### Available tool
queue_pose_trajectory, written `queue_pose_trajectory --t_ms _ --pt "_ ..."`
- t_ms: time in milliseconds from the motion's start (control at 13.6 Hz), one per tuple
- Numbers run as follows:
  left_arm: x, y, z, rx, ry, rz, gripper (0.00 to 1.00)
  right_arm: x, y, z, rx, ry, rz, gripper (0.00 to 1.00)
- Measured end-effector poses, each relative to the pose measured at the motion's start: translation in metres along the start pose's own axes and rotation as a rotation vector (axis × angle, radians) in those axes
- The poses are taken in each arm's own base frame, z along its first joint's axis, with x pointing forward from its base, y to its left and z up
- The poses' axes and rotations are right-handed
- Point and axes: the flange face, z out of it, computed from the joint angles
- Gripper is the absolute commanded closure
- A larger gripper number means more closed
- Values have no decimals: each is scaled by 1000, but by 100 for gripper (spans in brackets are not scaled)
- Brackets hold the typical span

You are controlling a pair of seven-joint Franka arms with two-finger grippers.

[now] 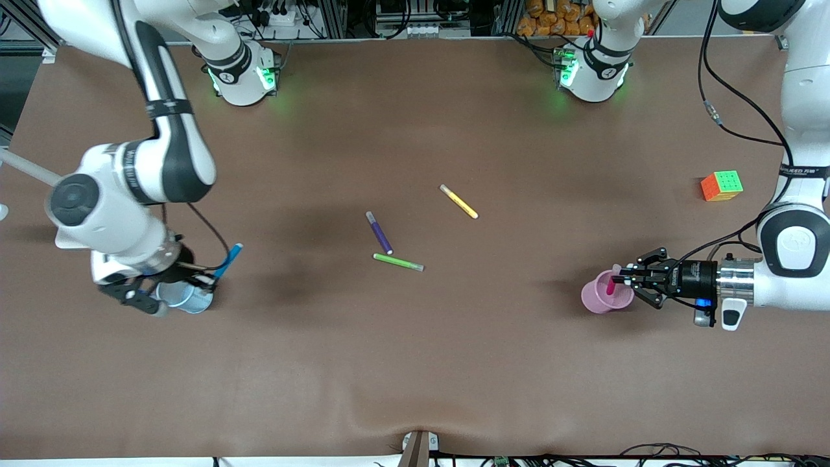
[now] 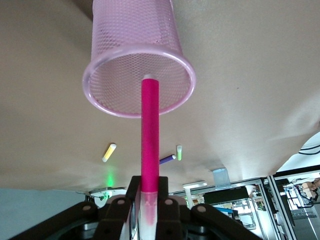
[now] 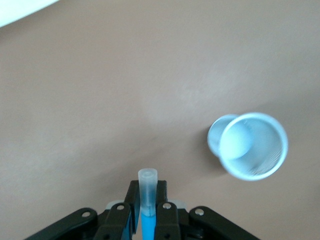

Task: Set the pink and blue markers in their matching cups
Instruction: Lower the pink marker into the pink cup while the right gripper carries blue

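My left gripper (image 1: 624, 280) (image 2: 150, 184) is shut on the pale end of the pink marker (image 1: 611, 284) (image 2: 149, 130). The marker's other end reaches into the mouth of the pink cup (image 1: 600, 299) (image 2: 112, 87), which stands toward the left arm's end of the table. My right gripper (image 1: 206, 279) (image 3: 148, 194) is shut on the blue marker (image 1: 229, 259) (image 3: 148, 182), which sits tilted in the jaws, its pale cap sticking out past the fingertips. The blue cup (image 1: 187, 298) (image 3: 250, 146) stands upright just beside that gripper. The marker's tip is next to the cup, not over its mouth.
Three other pens lie mid-table: a dark purple one (image 1: 379, 232) (image 2: 167, 159), a lime-green one (image 1: 398, 262) (image 2: 179, 152) and a yellow one (image 1: 459, 202) (image 2: 109, 152). A colour cube (image 1: 721, 185) sits toward the left arm's end, farther from the front camera than the pink cup.
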Motion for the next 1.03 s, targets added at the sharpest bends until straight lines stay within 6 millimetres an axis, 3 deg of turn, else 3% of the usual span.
queue_pose_trajectory --t_ms 147,294,368,588,735,1029 --pt "7 -3 -1 -3 -1 17 65 10 15 -5 -68 44 -64 100" --pt "11 -5 -3 -7 -2 31 7 16 18 -8 -123 100 -116 100" --pt "11 -5 -3 -8 -1 31 0 20 20 -10 -136 130 -132 100" --pt "9 -2 -8 -16 4 38 0 34 35 -10 -170 213 -168 100" --pt "-3 6 -24 -35 23 64 0 39 42 -3 -183 252 -191 100" --pt "-70 18 -72 -15 113 156 0 35 61 31 -180 337 -248 100"
